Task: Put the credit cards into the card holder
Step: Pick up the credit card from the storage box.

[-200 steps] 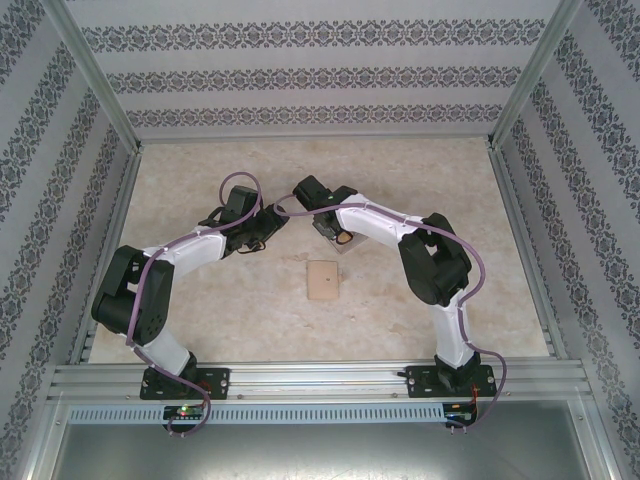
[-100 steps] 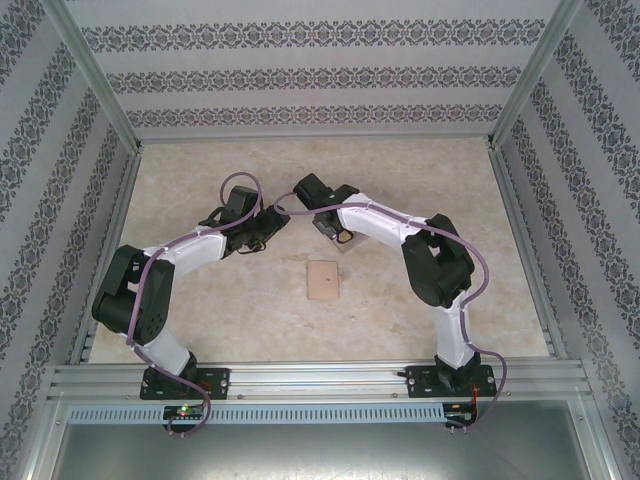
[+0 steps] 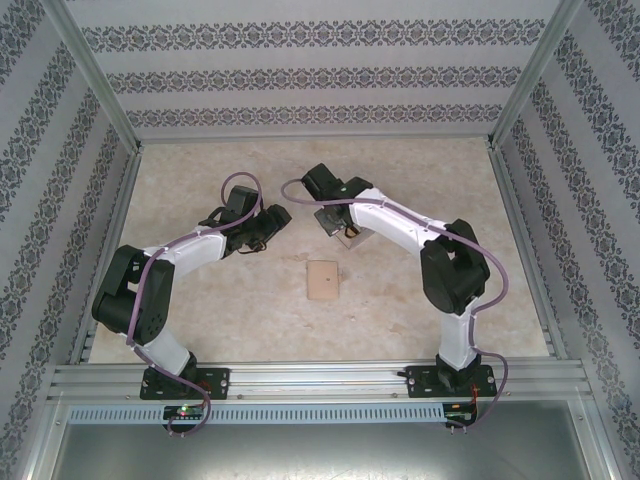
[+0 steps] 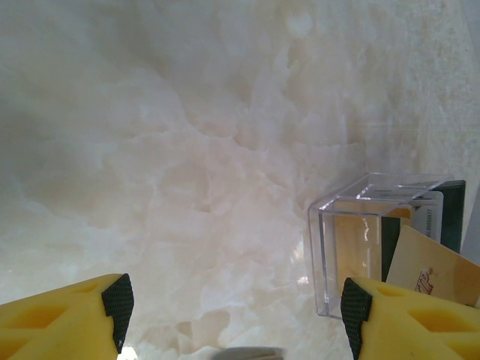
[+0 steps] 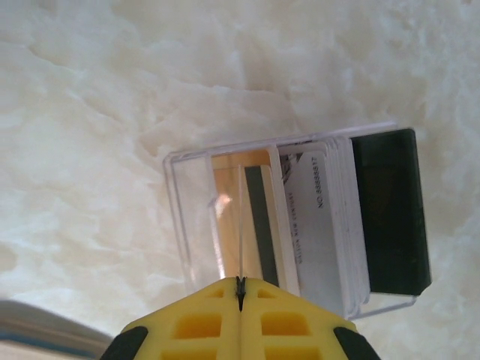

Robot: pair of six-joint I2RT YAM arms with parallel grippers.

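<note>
Card holder (image 3: 323, 280): flat on table (image 3: 220, 310), nearest arm bases. Beyond: L gripper (image 4: 237, 304), fingers wide, nothing between. Clear box (image 5: 187, 217) w/ credit cards (image 5: 322, 217) on edge inside. R gripper (image 5: 240, 289) over box, fingers pressed together; card pinch unclear.

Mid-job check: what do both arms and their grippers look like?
The left arm and right arm have white shells, black joints and a purple cable along each. The left gripper and right gripper have yellow moulded fingers with black pads.
</note>
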